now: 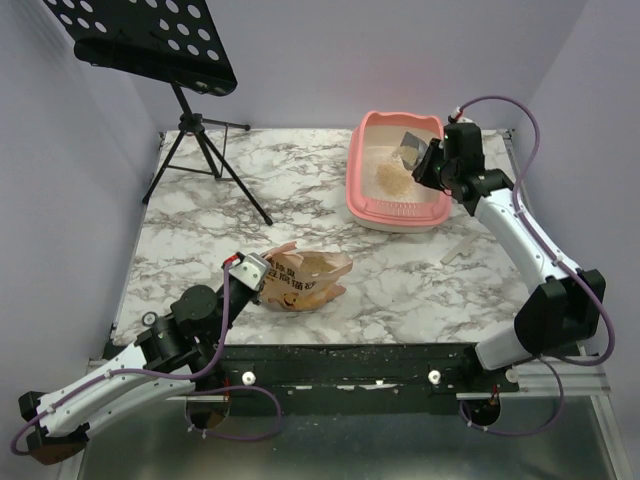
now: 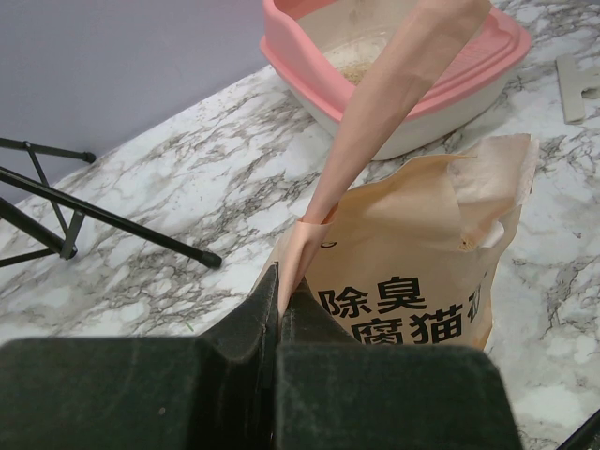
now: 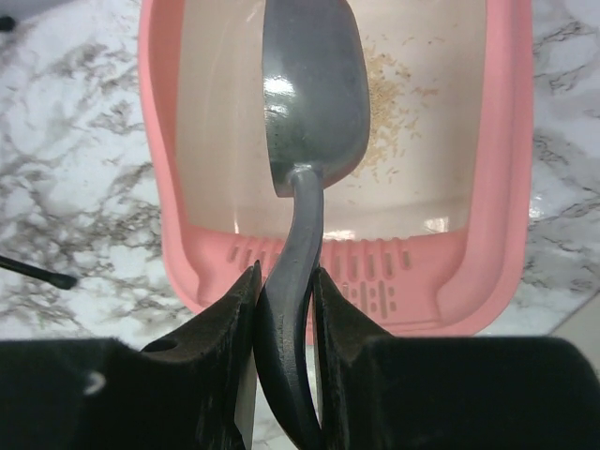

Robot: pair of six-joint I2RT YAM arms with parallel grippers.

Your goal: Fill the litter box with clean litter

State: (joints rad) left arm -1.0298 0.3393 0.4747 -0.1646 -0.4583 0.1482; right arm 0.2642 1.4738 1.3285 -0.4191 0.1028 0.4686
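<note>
The pink litter box (image 1: 400,216) stands at the back right of the marble table, with a small patch of clean litter (image 1: 390,178) on its pale floor. My right gripper (image 1: 432,160) hangs over the box's right side, shut on the handle of a grey metal scoop (image 3: 314,94). The scoop's bowl is over the inside of the box (image 3: 159,141), beside the granules (image 3: 394,103). An orange-tan printed bag (image 1: 305,280) lies near the front left. My left gripper (image 2: 281,291) is shut on a folded flap of the bag (image 2: 422,244), which rises toward the box (image 2: 487,56).
A black tripod stand (image 1: 200,150) with a perforated top (image 1: 150,40) occupies the back left. A pale flat strip (image 1: 458,254) lies on the table right of the bag. Grey walls close in the left, back and right sides.
</note>
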